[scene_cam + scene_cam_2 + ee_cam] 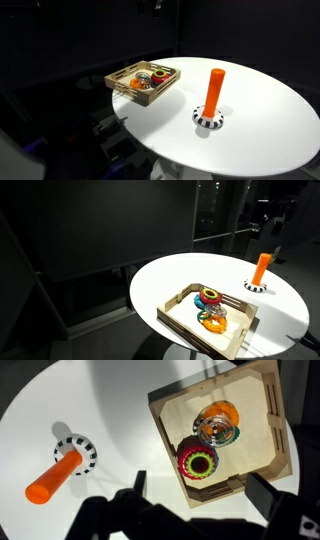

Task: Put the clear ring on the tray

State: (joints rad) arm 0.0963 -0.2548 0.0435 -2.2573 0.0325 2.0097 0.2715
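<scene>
1. The jaws are released and hold nothing. In the wrist view their two dark fingers (266, 495) stand well apart along the 6 o'clock edge, above the table.
2. The clear ring (218, 428) lies inside the tray (178, 412), flat on top of an orange ring (226, 411), near the middle of the tray.
3. A striped stack (198, 460) of red, green and yellow rings sits at 7 o'clock from the clear ring. It is just beside it and close to the tray's near rim.
4. The tray rests on the white round table (120, 400) and fills the 1 o'clock part of the wrist view. In an exterior view it sits near the table's 10 o'clock edge (140, 97).
5. An orange peg (55, 478) stands at 8 o'clock in the wrist view, well apart from the tray. In an exterior view it is upright (214, 88).
6. A checkered ring (75, 452), black and white, lies on the table around the peg's base.
</scene>
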